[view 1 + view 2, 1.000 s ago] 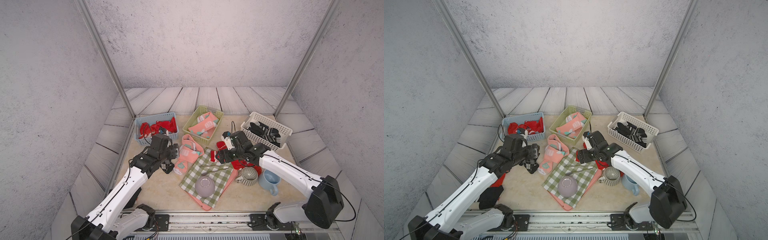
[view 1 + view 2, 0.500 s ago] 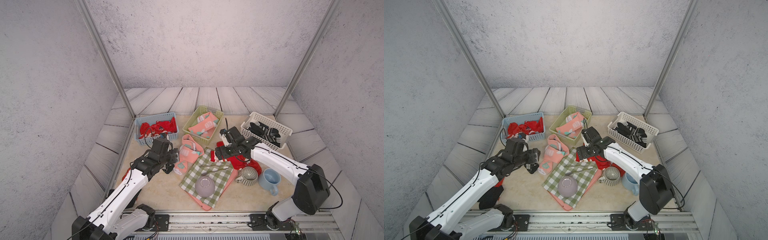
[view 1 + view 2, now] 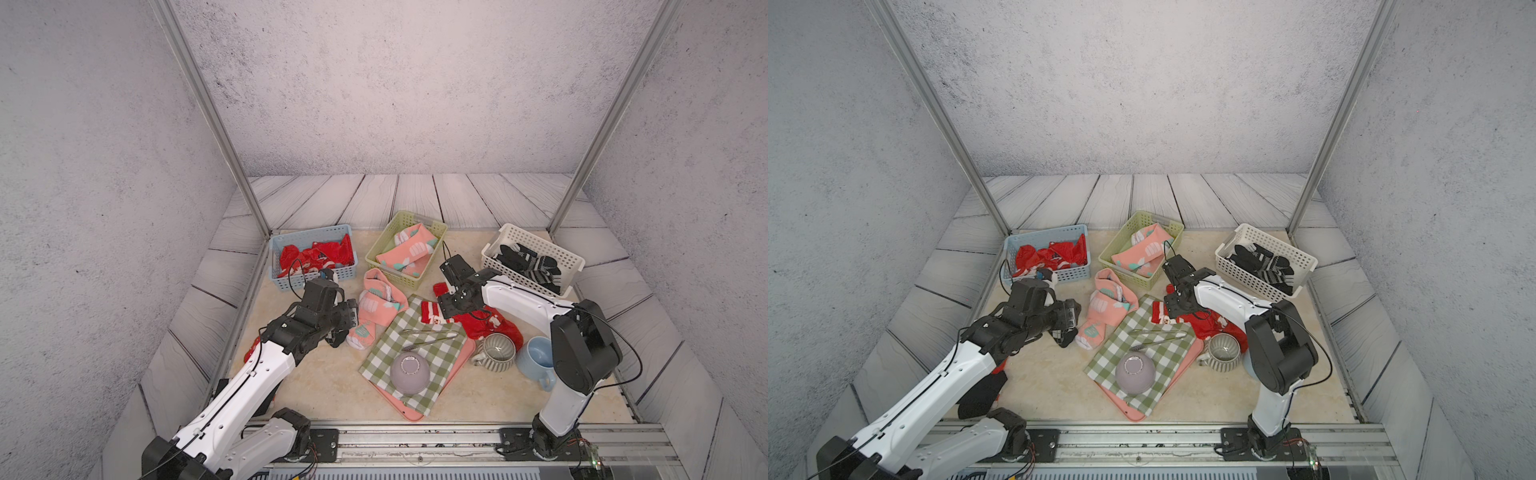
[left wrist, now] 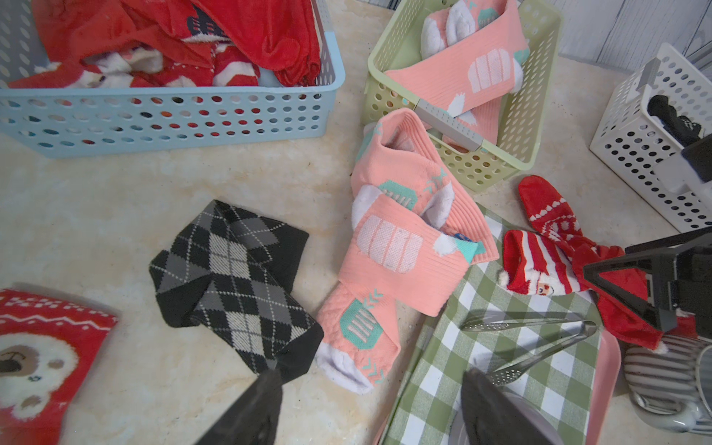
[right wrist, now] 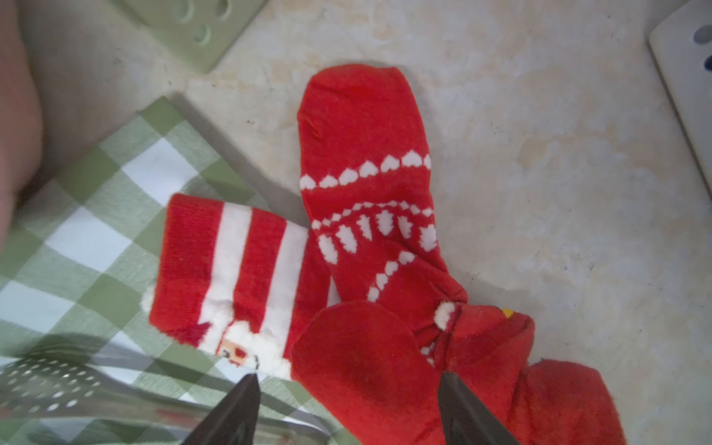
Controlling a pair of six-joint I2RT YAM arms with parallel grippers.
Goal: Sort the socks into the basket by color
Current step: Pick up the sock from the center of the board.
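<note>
Left wrist view: three baskets (image 4: 173, 115), one argyle sock (image 4: 235, 277); left pincer (image 4: 371, 385) and right pincer (image 5: 346, 385) gape wide.

The left wrist view's edge cuts off a red bear sock (image 4: 34, 354) and a striped mug (image 4: 670, 381). In the right wrist view the metal tongs (image 5: 57, 381) are blurred.

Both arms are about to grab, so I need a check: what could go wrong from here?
1. The right gripper is open over overlapping red socks; the striped sock lies on the cloth, so a deep pinch could snag it and drag the tongs.
2. The left gripper is open near where the argyle sock abuts a pink sock; it might lift both.
</note>
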